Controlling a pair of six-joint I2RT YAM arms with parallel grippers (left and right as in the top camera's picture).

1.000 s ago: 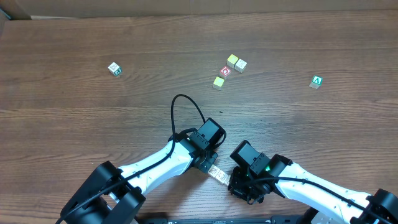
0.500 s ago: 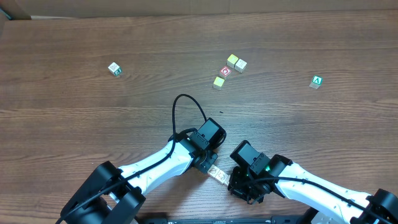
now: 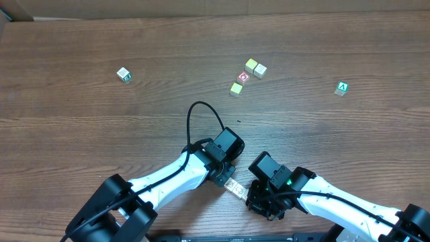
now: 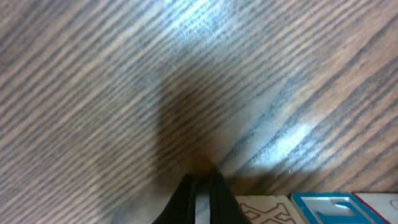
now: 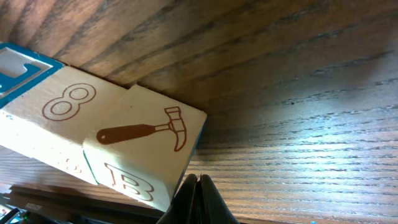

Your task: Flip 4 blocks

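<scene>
Blocks (image 3: 234,187) lie in a short touching row on the worktop (image 3: 101,134), close to its near edge and between the two arms. In the overhead view the row's long axis slants from upper left to lower right. The left claw (image 4: 199,191) stands at the upper-left end, pinched together and holding nothing. From its own camera the row lies just beside its tips, to the lower right, with a brown-lettered block (image 4: 266,210) nearest and a blue-edged block (image 4: 329,205) next along. The right claw (image 5: 196,198) stands at the other end, also closed tight and empty. Its tips sit just beside the lower corner of the hammer block (image 5: 146,134), which touches the "8" block (image 5: 68,102) on its far side. Both arms are about equally near, each to its own end block. Either would probably have to spread its fingers and straddle a block across the row's short axis before turning it. No container is in view. The red-faced cube (image 3: 243,77) with its neighbours, the green "A" cube (image 3: 342,88) and the green-edged cube (image 3: 123,74) lie well apart on the far side.
</scene>
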